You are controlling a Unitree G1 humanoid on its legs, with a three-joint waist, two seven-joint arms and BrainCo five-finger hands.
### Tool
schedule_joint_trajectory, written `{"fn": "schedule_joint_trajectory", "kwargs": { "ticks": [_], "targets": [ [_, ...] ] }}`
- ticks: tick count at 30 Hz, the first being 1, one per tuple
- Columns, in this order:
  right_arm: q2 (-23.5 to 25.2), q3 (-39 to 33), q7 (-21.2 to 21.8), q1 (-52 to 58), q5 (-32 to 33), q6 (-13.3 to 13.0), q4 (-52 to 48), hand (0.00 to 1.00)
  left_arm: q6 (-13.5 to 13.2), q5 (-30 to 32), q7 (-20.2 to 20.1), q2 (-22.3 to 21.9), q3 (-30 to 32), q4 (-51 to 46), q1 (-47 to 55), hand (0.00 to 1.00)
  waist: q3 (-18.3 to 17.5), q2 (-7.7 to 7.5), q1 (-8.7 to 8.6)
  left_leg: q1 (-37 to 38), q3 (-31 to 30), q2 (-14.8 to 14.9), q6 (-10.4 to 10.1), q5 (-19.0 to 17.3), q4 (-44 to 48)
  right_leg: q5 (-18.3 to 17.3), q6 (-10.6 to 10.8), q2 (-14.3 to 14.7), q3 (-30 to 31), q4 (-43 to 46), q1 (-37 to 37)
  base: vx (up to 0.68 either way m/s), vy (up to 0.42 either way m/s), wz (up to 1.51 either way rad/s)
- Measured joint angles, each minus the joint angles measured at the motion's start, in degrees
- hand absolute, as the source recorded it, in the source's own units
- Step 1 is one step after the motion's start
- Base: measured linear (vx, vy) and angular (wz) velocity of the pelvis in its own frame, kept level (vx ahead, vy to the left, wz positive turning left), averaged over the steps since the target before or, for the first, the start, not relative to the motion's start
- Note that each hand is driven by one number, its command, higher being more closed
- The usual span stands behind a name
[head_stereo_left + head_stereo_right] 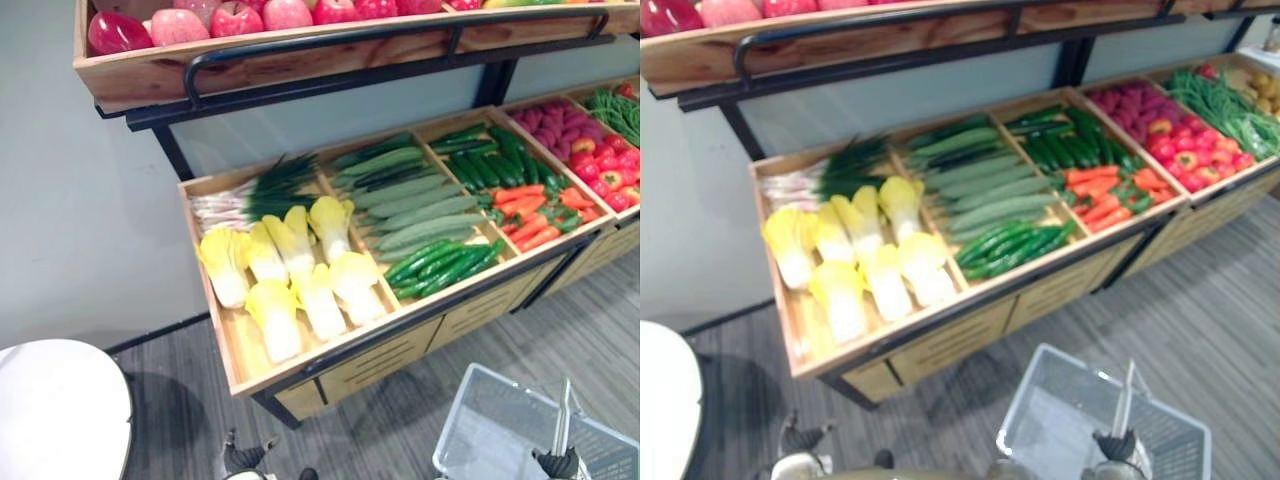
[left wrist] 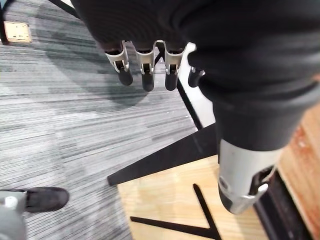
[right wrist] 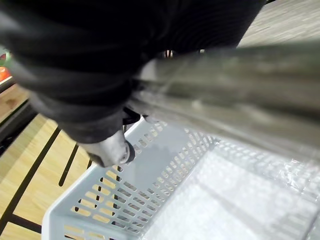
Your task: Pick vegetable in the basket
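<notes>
Your right hand (image 3: 111,149) sits at the lower right and is closed round the upright handle (image 1: 563,415) of the pale grey plastic basket (image 1: 500,425). In the right wrist view the bar runs straight under the dark cover and the thumb lies just beside the slotted rim. The basket hangs low over the grey floor (image 2: 60,100), near the front of the wooden stand (image 1: 330,350) but apart from it.

Your left hand (image 2: 150,30) hangs at the lower left. Its fingers (image 2: 146,75) are straight and relaxed, pointing down at the floor beside the stand's pale wood base, and they hold nothing.

The vegetables lie in the stand's slanted compartments, well apart from the basket:
- Yellow-green cabbages (image 1: 300,270) fill the front of the leftmost compartment, with scallions (image 1: 250,195) behind them.
- In the next compartment, long pale green gourds (image 1: 410,205) lie at the back and dark cucumbers (image 1: 445,265) are heaped at the front.
- To the right of that, carrots (image 1: 535,210) lie in front of more dark green cucumbers.
- Beyond these come red peppers (image 1: 600,170) and green beans (image 1: 615,110).

Red apples (image 1: 235,18) sit on the upper shelf above the vegetables.
</notes>
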Motion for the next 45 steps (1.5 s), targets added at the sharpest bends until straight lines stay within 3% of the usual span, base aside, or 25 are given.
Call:
{"fn": "schedule_joint_trajectory", "kwargs": {
  "ticks": [3, 9, 16, 21, 28, 38, 45],
  "targets": [
    [0.0, -0.1, -0.9, 0.0, 0.0, -0.1, 1.6, 1.00, -0.7, 0.3, 1.6, 0.0, -1.5, -4.3, 1.5, 0.00, -0.5, -0.30, -0.14, 0.1, 0.0, -0.6, 0.0, 0.0, 0.0, 0.4, 0.3, -0.2, -0.7, -1.1, 1.1, 0.06, 0.033, 0.11],
    [0.5, -0.1, -2.3, 0.0, -0.1, -0.4, 2.3, 1.00, -2.1, 1.2, 4.8, -1.8, -2.5, -15.0, 6.0, 0.00, -1.1, 0.50, 0.04, 0.0, 0.1, -0.9, 0.2, 0.2, -0.1, 1.5, 0.3, -0.1, -1.0, -2.9, 2.1, 0.01, 0.009, 0.02],
    [1.7, 0.3, -2.7, 0.0, -0.7, -0.4, 2.1, 1.00, -1.9, -0.5, 5.2, -4.2, -1.5, -18.6, 9.5, 0.00, -1.4, 0.55, 0.93, 0.2, -1.3, -0.9, 0.7, 1.4, -1.3, 1.5, 0.3, -0.2, -2.9, -3.1, 2.8, -0.04, 0.007, 0.13],
    [2.2, 1.1, -2.6, 0.1, -2.8, -0.2, 1.1, 1.00, 0.1, -1.9, 5.3, -5.9, 4.4, -21.5, 12.1, 0.00, -1.4, 0.47, 1.34, 0.0, -2.4, -0.9, 0.9, 1.7, -1.8, 1.3, 0.9, -0.2, -4.8, -3.8, 4.2, -0.05, -0.011, 0.17],
    [2.4, 1.6, -2.5, 1.5, -2.8, -0.2, -0.6, 1.00, 0.5, 0.8, 9.3, -6.5, 11.6, -37.0, 12.8, 0.00, -1.5, 0.35, 1.78, -0.3, -3.2, -1.2, 1.2, 1.9, -1.9, 1.7, 0.7, -0.7, -6.9, -4.7, 6.1, 0.00, -0.009, 0.16],
    [2.2, 4.4, -0.7, -0.3, -2.9, -0.3, -0.2, 1.00, 0.6, 5.3, 11.1, -4.7, 8.3, -43.4, 4.9, 0.00, -1.9, 0.40, 1.01, 0.1, -2.7, -0.9, 1.2, 1.9, -1.9, 2.0, 0.5, 0.0, -6.5, -5.3, 6.5, 0.01, -0.009, -0.02],
    [1.3, 6.5, 0.4, -1.7, -5.1, -0.2, -0.2, 1.00, 0.6, 5.2, 10.4, -3.8, 7.4, -41.5, 3.1, 0.00, -2.1, 0.61, 0.14, 0.1, 0.5, 0.1, 1.0, 1.7, -1.9, 2.9, 0.0, 1.1, -3.1, -5.8, 4.6, -0.01, 0.000, -0.25]
  ]
}}
